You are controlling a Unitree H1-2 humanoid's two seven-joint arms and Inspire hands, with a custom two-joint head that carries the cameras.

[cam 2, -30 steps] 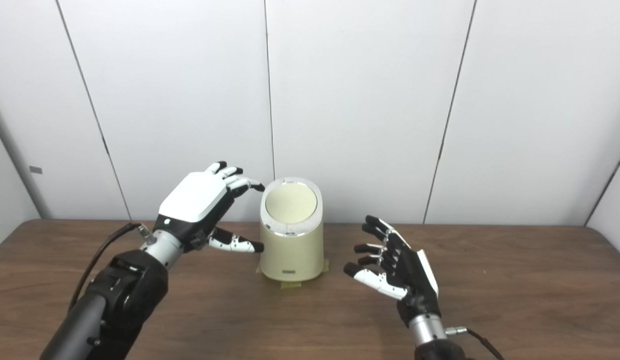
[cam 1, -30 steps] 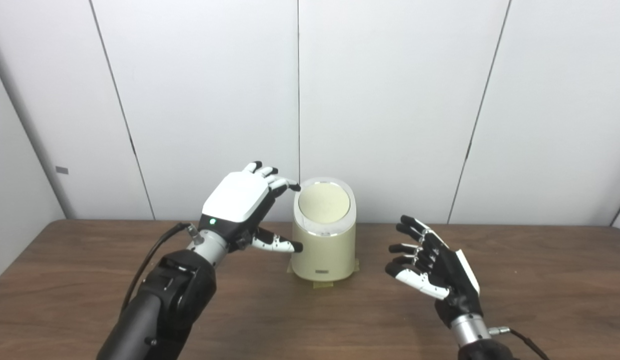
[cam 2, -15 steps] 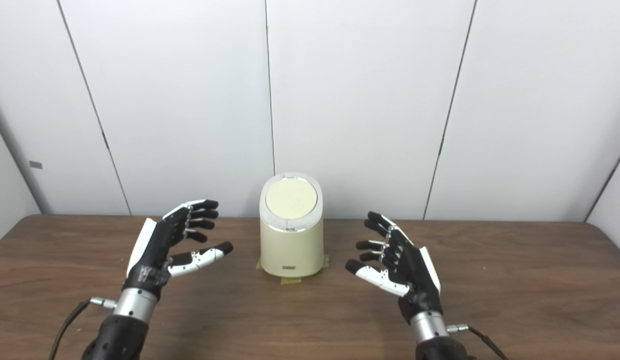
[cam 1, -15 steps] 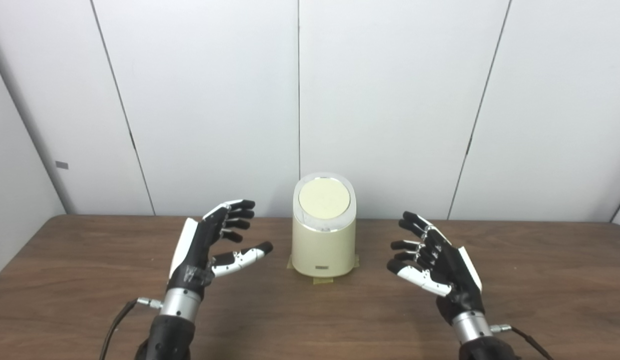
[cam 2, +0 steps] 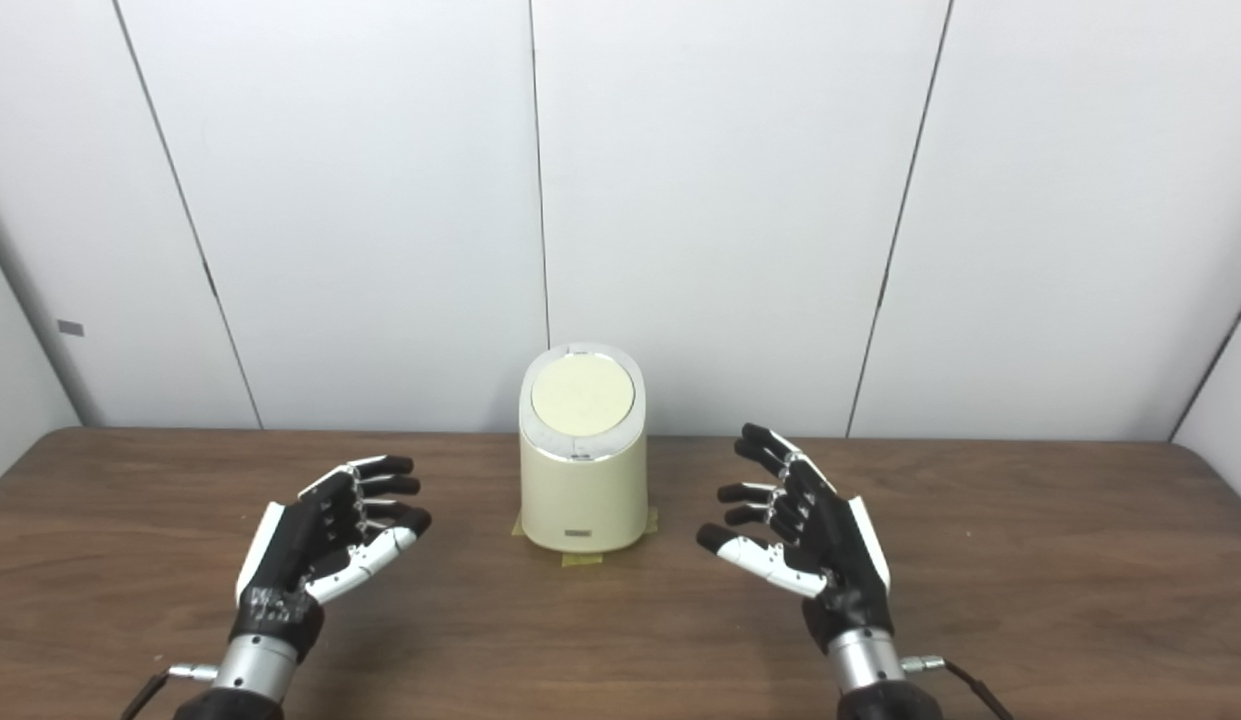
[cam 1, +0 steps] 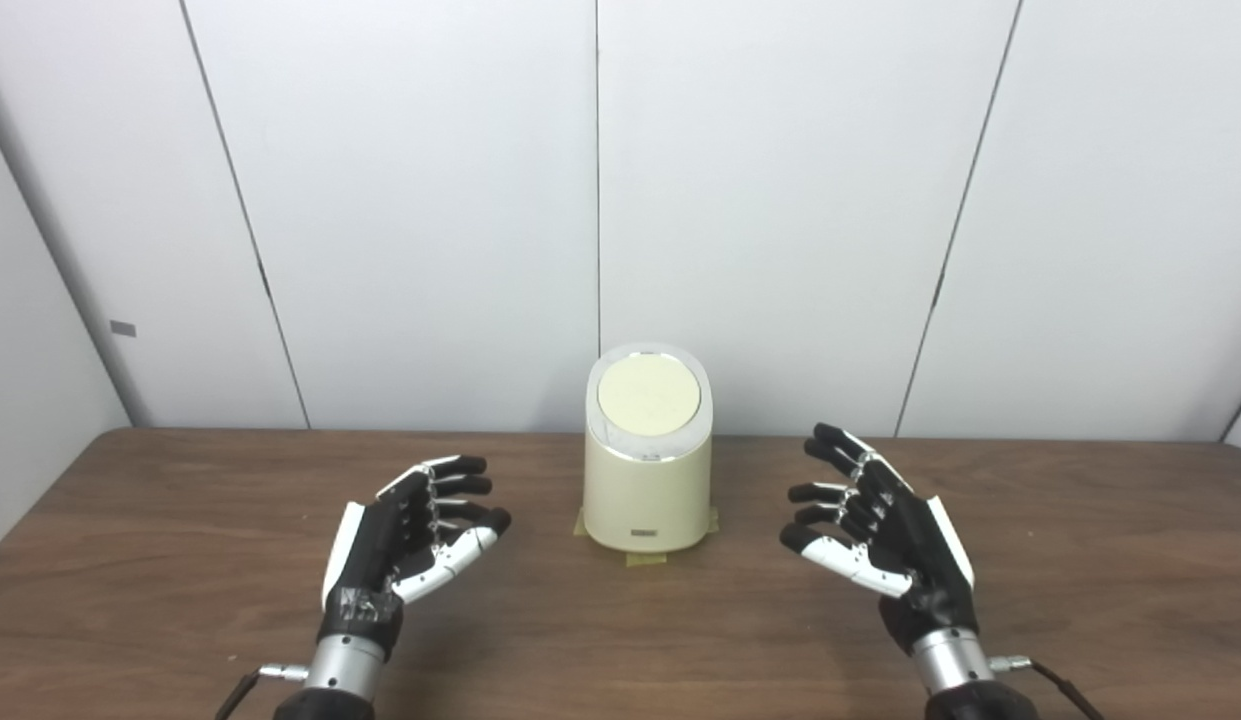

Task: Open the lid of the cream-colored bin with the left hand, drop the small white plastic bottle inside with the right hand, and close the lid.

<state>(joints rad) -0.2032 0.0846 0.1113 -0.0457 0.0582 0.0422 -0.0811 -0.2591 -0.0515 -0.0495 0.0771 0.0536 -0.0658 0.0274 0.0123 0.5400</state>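
Left hand (cam 1: 405,545) dropped back, palm inward, w/ fingers partly curled.

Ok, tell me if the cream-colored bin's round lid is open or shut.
Shut. The round cream lid lies flat inside the rim of the cream-colored bin, no gap showing; both hands are off it.

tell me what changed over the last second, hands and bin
The left hand left the bin's upper rim, drew back toward the robot and down, and now hovers partly curled, palm inward, left of the bin. It held nothing before or now. The right hand stayed open on the other side, the lid stayed closed, and the bin did not move on the table.
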